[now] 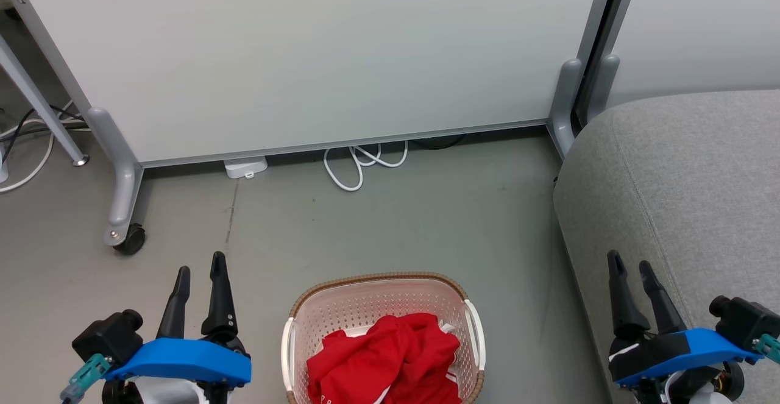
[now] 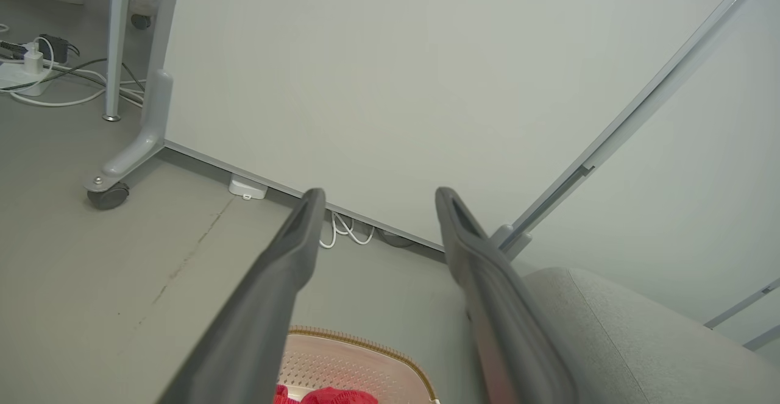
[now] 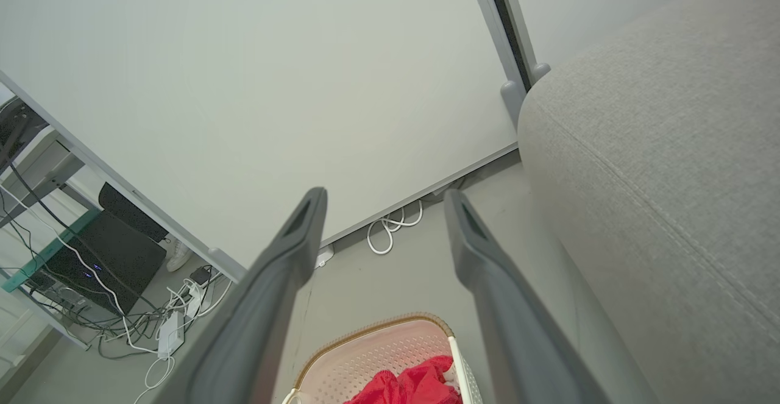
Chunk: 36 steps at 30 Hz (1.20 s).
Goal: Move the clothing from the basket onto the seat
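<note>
Both the left end effector (image 1: 200, 262) and right end effector (image 1: 629, 259) hang spread wide and empty, flanking the basket (image 1: 378, 277) where the red clothing (image 1: 390, 355) sits bunched, looks soft, light and floppy, I'd pinch a top fold, grey seat (image 1: 688, 172) just right.

The grey floor (image 1: 396, 227) carries the basket (image 1: 365, 306), which stands near the seat (image 1: 682, 172) but apart from it. A coiled white cable (image 1: 362, 161) lies along the partition's (image 1: 304, 56) bottom edge.
</note>
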Available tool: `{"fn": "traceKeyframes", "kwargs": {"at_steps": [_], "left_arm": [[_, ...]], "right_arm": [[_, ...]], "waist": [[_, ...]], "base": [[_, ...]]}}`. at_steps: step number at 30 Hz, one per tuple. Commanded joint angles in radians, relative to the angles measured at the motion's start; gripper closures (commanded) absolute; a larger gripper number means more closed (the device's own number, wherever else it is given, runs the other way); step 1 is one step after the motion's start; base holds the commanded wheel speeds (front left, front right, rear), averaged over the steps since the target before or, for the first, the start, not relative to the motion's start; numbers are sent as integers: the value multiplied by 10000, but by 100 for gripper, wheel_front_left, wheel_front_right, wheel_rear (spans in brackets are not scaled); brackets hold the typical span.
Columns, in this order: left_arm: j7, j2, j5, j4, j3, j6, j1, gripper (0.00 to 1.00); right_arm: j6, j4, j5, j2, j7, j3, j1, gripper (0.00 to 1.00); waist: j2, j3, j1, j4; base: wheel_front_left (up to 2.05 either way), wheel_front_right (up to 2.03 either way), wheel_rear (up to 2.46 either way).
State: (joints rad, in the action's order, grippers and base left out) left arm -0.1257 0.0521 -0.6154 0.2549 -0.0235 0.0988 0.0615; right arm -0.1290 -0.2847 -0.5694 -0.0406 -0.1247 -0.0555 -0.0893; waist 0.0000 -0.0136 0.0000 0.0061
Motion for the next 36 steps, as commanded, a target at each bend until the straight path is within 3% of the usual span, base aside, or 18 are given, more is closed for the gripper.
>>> {"fn": "traceKeyframes", "kwargs": {"at_steps": [1,36], "left_arm": [[-69,61,241,-70,-58,34,156,0],[-918,-2,2925,815,-134,177,369,0]], "right_arm": [[-15,56,273,-86,-80,21,-195,0],[-22,-316,4002,-114,-928,30,-299,0]], "waist": [[0,2,0,3],[0,14,0,-13]], "base": [[0,0,0],[0,0,0]]}}
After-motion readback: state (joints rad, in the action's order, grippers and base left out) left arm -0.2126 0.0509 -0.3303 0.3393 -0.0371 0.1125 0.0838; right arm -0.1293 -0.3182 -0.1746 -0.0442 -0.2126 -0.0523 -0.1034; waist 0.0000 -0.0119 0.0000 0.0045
